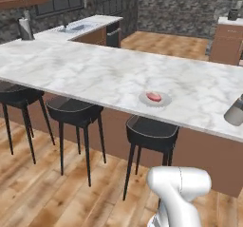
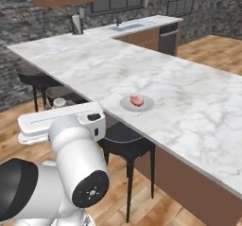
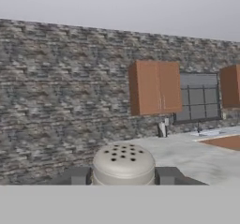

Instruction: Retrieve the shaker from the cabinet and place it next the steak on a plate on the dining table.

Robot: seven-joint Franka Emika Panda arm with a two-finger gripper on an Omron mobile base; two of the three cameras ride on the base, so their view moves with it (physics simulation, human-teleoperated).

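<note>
The shaker (image 3: 123,164), grey with a lighter perforated rounded top, sits between my two dark fingertips (image 3: 77,175) at the bottom of the hand view. My gripper (image 3: 123,177) is shut on it and points level toward a stone wall. My white hand (image 2: 61,121) hovers low, left of the dining table (image 2: 189,97), on the stool side. On the marble top lies the light grey plate (image 1: 163,100) (image 2: 145,105) with the pinkish-red steak (image 1: 153,97) (image 2: 136,100) on it, near the front edge. A brown wall cabinet (image 3: 154,87) hangs on the stone wall with its doors closed.
Three black bar stools (image 1: 73,112) (image 1: 152,131) (image 1: 16,98) stand along the table's near side on the wood floor. A sink counter (image 1: 80,29) joins the table's far end. A grey rounded shape (image 1: 235,111) shows at the right edge over the table; it is the shaker in my gripper.
</note>
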